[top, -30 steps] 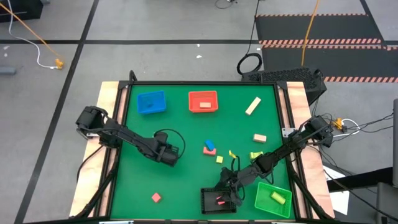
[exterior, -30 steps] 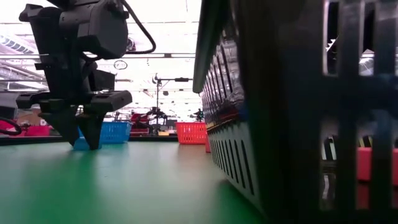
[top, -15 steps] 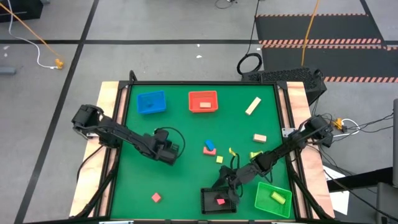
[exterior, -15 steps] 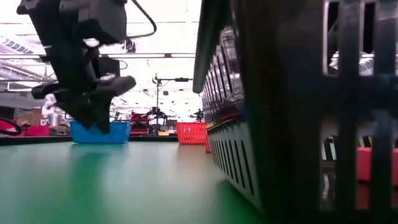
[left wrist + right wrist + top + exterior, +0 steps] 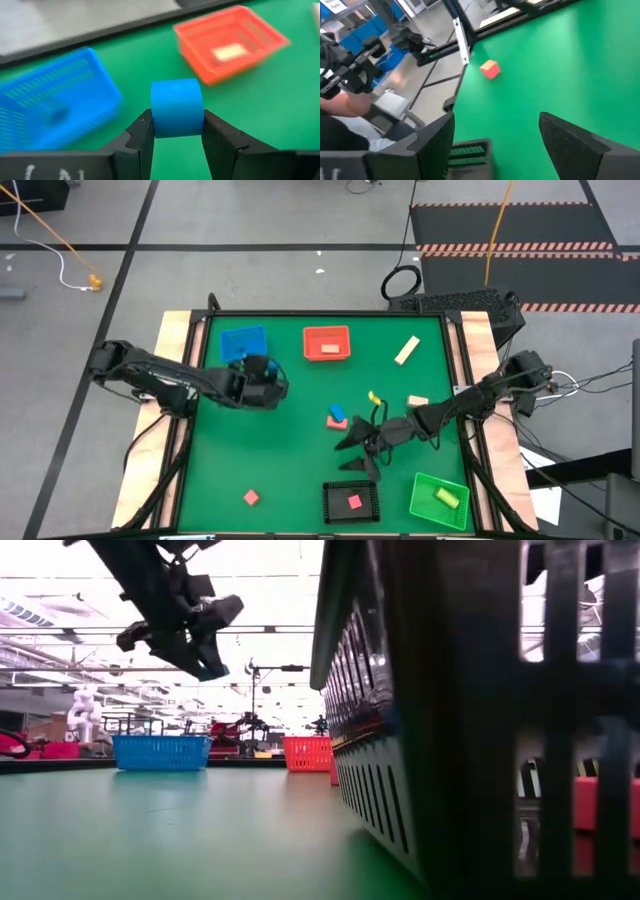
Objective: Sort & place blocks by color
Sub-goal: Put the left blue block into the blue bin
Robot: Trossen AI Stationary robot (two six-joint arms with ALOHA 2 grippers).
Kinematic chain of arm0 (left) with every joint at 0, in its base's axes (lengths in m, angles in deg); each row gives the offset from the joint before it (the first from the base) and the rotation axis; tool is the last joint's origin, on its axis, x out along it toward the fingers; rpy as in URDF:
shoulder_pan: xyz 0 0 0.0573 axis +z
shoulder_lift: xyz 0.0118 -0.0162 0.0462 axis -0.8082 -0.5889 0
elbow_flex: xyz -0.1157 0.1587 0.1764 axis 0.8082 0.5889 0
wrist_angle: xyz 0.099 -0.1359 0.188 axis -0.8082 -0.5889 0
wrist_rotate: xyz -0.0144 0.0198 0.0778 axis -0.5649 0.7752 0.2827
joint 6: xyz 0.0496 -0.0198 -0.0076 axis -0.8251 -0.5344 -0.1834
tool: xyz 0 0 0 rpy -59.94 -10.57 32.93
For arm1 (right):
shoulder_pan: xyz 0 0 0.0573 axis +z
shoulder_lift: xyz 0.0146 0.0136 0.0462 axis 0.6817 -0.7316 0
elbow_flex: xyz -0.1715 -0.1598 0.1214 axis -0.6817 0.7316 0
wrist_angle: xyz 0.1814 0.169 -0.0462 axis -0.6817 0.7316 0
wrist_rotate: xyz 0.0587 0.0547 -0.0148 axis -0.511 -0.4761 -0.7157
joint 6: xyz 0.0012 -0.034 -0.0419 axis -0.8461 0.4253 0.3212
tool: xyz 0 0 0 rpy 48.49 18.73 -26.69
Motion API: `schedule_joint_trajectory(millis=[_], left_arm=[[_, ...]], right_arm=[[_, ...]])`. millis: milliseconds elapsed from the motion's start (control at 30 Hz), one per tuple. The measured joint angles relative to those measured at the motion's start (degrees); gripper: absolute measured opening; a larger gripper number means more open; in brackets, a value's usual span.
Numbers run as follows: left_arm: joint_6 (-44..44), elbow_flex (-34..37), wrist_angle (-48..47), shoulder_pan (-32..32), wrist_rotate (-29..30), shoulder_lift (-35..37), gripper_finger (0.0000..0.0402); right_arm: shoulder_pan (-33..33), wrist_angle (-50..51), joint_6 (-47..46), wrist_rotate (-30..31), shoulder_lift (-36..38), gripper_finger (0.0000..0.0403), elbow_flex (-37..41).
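A blue block [image 5: 177,107] is pinched between the left jaws [image 5: 262,370], which hang just beside the blue tray [image 5: 243,343]; in judgement, the block should be carried over the middle of that tray and lowered before release, so that it is not bounced off the rim. The right jaws [image 5: 358,452] are spread and empty, above the green counter [image 5: 290,460] near the black tray [image 5: 351,502]. Four trays are counted, blue, red [image 5: 327,343], black and green [image 5: 439,498], and loose on the counter two tan bars [image 5: 406,351], one pink cube [image 5: 251,497] and a blue-and-pink pair [image 5: 337,417].
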Motion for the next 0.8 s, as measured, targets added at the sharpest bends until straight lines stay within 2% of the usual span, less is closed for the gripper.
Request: schedule_joint_trajectory(millis=[100, 300, 533, 800], left_arm=[[-3.8, 0.0, -0.5, 5.7, -0.5, 0.2, 0.013], [-9.0, 0.0, -2.6, 15.0, -4.7, 0.2, 0.013], [-10.8, 0.4, -9.1, 20.6, -9.1, 0.2, 0.013], [-9.1, 4.2, -9.7, 26.2, -9.1, 0.2, 0.013]], right_arm=[[-2.4, 1.7, 1.2, 0.7, 2.1, 0.0281, 0.9], [-6.3, 8.0, 1.0, 6.5, 4.5, 0.0281, 2.3], [-9.6, 18.2, 1.0, 13.6, 6.3, 0.0281, 2.7], [-14.3, 19.9, 2.5, 15.1, 6.7, 0.0281, 2.7]])
